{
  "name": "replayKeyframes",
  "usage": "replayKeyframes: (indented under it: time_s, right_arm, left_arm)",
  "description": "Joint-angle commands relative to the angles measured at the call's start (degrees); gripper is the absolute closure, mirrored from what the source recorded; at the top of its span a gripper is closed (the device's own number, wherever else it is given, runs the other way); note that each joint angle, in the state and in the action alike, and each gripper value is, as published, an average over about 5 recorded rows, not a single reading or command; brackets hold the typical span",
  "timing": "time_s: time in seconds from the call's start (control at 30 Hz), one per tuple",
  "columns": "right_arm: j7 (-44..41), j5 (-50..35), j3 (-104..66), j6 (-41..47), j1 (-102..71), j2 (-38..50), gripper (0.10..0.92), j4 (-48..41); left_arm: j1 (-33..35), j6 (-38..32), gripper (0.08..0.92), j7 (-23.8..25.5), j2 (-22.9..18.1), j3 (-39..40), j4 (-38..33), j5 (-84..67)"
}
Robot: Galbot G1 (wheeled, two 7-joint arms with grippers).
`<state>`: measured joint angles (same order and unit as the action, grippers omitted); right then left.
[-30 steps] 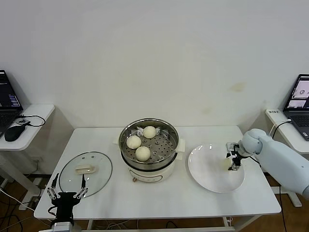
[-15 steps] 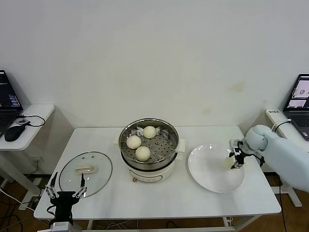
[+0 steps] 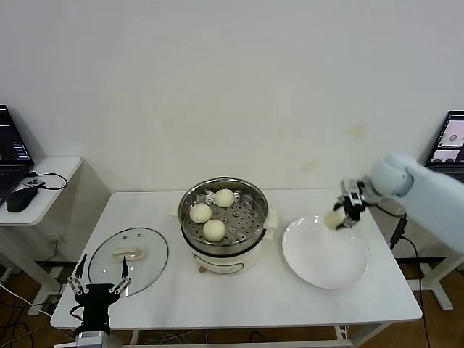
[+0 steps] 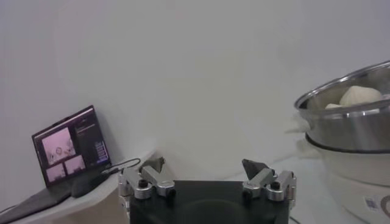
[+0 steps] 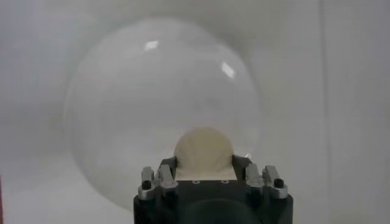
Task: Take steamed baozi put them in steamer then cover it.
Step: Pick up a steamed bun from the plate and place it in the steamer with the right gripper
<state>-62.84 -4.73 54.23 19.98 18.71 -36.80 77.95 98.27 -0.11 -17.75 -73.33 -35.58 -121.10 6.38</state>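
Observation:
Three creamy-white baozi (image 3: 214,229) lie inside the shiny perforated steamer (image 3: 254,199) on its white pot base at the table's middle. My right gripper (image 3: 341,215) is shut on another baozi (image 3: 334,219) and holds it in the air above the back edge of the white plate (image 3: 324,257). From the right wrist, that baozi (image 5: 203,152) sits between the jaws with the plate (image 5: 122,109) below. The glass cover (image 3: 129,259) with its cream handle lies flat at the table's left. My left gripper (image 3: 99,284) is held open, level and well above the table at the front left corner beside the cover.
A side table at the left holds a laptop (image 3: 11,152) and a mouse (image 3: 22,194). A second laptop (image 3: 451,148) stands on a stand at the right. The left wrist view shows the steamer (image 4: 353,115) off to one side and a laptop (image 4: 67,149).
My right gripper has closed on the baozi on the plate and lifted it up and back, off the plate. The left arm has stayed well above the table at the front left.

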Motion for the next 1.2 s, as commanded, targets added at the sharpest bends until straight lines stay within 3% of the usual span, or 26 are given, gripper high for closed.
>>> replayKeyframes:
  time_s: [0.03, 0.33, 0.6, 1.2]
  right_arm:
    - [0.94, -16.61, 15.17, 5.03, 22.83, -9.28, 0.440, 4.45]
    - [3.99, -23.40, 15.95, 8.57, 22.42, -23.12, 0.434, -0.13]
    - [5.76, -22.12, 14.61, 10.04, 14.42, -32.46, 0.431, -7.42]
    - [7.33, -16.31, 14.41, 12.61, 5.57, -33.84, 0.431, -12.87]
  left_arm:
    - [-0.15, 0.00, 0.177, -0.05, -0.06, 0.00, -0.14, -0.05]
    - [-0.78, 0.01, 0.177, -0.07, -0.34, -0.11, 0.06, -0.41]
    - [-0.91, 0.09, 0.177, -0.02, -0.30, -0.79, -0.10, -0.94]
    - [-1.61, 0.06, 0.177, 0.00, -0.47, -0.73, 0.63, -1.27]
